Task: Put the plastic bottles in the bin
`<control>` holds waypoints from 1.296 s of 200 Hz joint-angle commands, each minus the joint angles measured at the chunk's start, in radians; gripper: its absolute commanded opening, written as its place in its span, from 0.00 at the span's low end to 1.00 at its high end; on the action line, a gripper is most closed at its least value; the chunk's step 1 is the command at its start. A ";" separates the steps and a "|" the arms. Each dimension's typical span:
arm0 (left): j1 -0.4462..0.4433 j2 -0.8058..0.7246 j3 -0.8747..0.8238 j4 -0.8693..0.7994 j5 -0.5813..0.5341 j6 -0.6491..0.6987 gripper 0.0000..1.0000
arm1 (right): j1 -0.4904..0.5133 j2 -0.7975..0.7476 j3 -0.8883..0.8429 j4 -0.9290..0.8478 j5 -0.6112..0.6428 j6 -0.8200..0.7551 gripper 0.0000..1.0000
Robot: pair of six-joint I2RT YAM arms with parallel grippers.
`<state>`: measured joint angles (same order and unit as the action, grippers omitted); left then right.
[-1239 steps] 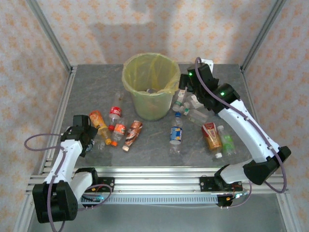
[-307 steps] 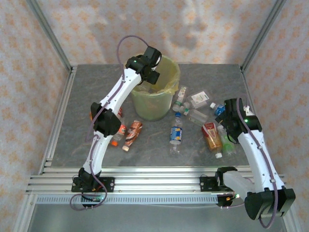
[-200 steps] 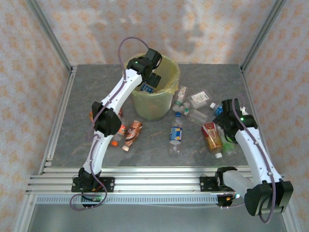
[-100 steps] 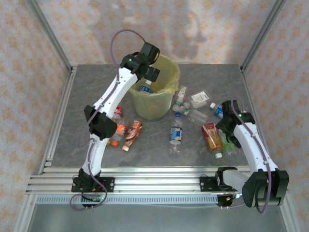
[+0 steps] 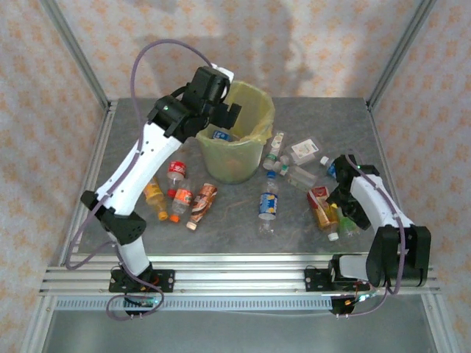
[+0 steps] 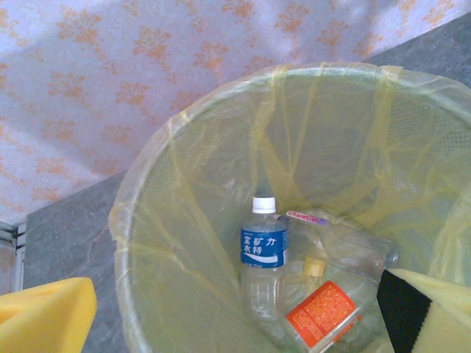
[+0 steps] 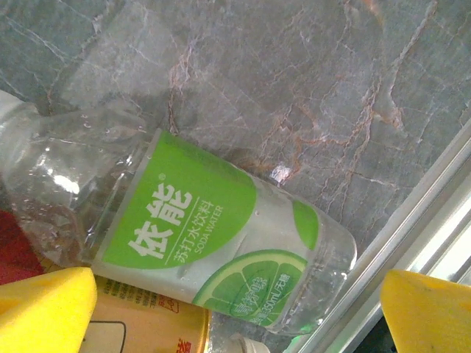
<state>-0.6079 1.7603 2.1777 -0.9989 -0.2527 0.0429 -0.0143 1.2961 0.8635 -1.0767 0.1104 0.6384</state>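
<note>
The bin point(image 5: 237, 165) is standing at the far middle of the table point(image 5: 140, 132). The left gripper point(image 5: 227, 112) is hanging over its left rim, jaws spread wide, gripping nothing. Lying inside are a blue-labelled bottle point(image 6: 263, 248), an orange-labelled bottle point(image 6: 324, 312) and a clear bottle point(image 6: 349, 246).

The right gripper point(image 5: 343, 212) is hanging low near the table's right edge, jaws likewise spread, directly above a green-labelled bottle point(image 7: 213, 228) and not pinching it. A red-labelled bottle point(image 5: 321, 206) is lying just beside that one. Others are lying left of the bin, in front of it and to its right.
</note>
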 commanded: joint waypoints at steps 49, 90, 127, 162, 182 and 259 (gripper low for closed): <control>0.000 -0.079 -0.093 0.073 0.046 -0.044 1.00 | -0.018 0.119 -0.026 0.061 -0.007 -0.017 0.99; 0.000 -0.087 -0.096 0.078 0.054 -0.051 1.00 | -0.033 0.203 0.027 0.151 -0.017 -0.025 0.99; 0.000 -0.088 -0.093 0.078 0.065 -0.054 1.00 | -0.050 0.270 0.126 0.144 0.024 -0.052 1.00; -0.001 -0.091 -0.097 0.079 0.066 -0.058 1.00 | -0.059 0.281 0.149 0.160 0.010 -0.073 0.98; 0.000 -0.090 -0.098 0.081 0.064 -0.057 1.00 | -0.060 0.287 0.135 0.176 0.005 -0.067 0.97; -0.001 -0.084 -0.102 0.071 0.067 -0.057 1.00 | -0.143 0.314 0.052 0.292 -0.048 -0.048 0.98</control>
<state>-0.6083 1.7035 2.0857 -0.9474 -0.1902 -0.0025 -0.1150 1.6001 0.9485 -0.8349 0.0841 0.5823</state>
